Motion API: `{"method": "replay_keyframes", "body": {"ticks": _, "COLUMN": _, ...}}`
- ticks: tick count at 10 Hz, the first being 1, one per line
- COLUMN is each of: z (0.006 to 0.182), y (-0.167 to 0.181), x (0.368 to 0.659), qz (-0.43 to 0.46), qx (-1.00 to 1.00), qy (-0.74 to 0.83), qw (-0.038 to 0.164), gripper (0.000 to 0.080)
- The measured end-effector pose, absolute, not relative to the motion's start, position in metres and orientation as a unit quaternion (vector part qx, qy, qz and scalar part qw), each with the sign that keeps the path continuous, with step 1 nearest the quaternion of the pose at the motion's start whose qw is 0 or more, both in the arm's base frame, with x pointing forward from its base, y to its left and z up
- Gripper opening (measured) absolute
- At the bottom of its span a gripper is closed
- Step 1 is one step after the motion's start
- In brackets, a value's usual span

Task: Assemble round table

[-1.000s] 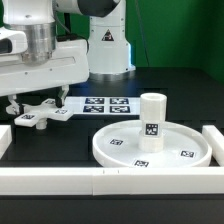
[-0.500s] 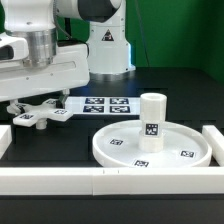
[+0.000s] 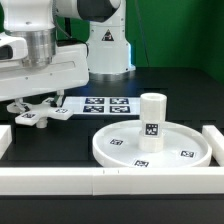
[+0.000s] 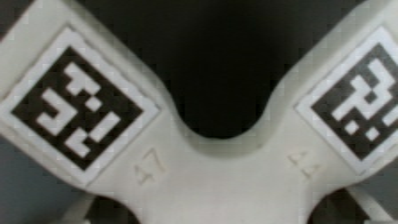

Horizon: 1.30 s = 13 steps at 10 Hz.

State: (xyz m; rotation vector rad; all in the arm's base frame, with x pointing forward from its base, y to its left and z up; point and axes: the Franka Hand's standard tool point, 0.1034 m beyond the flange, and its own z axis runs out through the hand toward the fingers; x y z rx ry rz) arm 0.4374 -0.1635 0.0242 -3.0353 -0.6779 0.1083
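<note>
The white cross-shaped piece [image 3: 38, 115] lies on the black table at the exterior view's left. My gripper [image 3: 35, 106] is lowered over it, jaws to either side of its middle, and is closed on it. In the wrist view the cross-shaped piece [image 4: 196, 170] fills the frame, with a tag on each of two arms; only dim slivers of the fingers show at the corners. The large round rimmed disc [image 3: 105, 150] lies at the exterior view's right. The short cylinder leg [image 3: 151, 120] stands upright on it.
The marker board [image 3: 105, 104] lies flat behind the disc. Long white border blocks run along the front [image 3: 100, 182], the exterior view's right [image 3: 215, 140] and left [image 3: 4, 138]. The robot base [image 3: 105, 45] stands at the back.
</note>
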Motion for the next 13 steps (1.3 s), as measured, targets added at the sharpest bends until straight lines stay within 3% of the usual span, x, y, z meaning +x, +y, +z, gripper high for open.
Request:
{"method": "replay_keyframes", "body": {"ticks": 3, "z": 0.031, "y": -0.159, "x": 0.441, "qz": 0.032, "qx": -0.976, "qy": -0.216, "qw": 0.016, "gripper": 0.0444}}
{"method": "replay_keyframes", "body": {"ticks": 7, "z": 0.087, "y": -0.082, "x": 0.469, "qz": 0.036, "qx": -0.986, "qy": -0.160, "qw": 0.042, "gripper": 0.0445}}
{"method": "replay_keyframes", "body": {"ticks": 10, "z": 0.128, "y": -0.044, "x": 0.511, "qz": 0.024, "qx": -0.988, "qy": -0.145, "qw": 0.045, "gripper": 0.0445}}
{"method": "replay_keyframes", "body": {"ticks": 13, "z": 0.122, "y": -0.047, "x": 0.504, "qz": 0.030, "qx": -0.988, "qy": -0.144, "qw": 0.046, "gripper": 0.0445}}
